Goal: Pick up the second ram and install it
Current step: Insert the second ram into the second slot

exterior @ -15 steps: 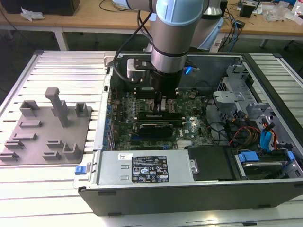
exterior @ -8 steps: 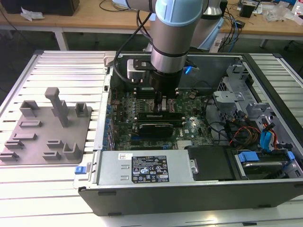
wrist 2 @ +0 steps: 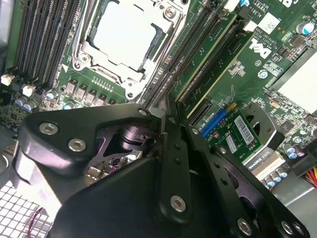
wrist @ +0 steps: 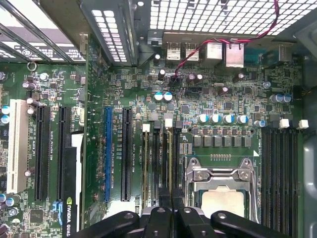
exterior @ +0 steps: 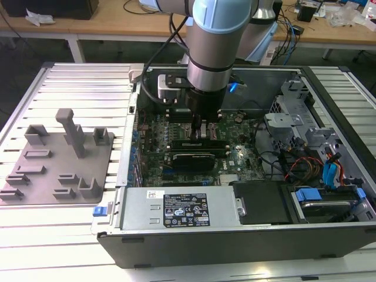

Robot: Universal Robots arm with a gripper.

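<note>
The gripper [wrist: 171, 194], jaws clamped on the second ram [wrist: 170, 158], held it upright in a slot beside the processor [wrist: 223, 202]; the fixture plate [exterior: 59, 167] lay at the exterior view's left.

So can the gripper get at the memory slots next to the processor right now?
Probably yes. The gripper hangs right over the memory slots beside the processor, the case is open, and no cable or card crosses them in the first wrist view.

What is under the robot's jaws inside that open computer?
A green motherboard: long, narrow memory slots beside the square silver processor. The spot directly beneath the jaws is covered by them, so it cannot be seen.
</note>
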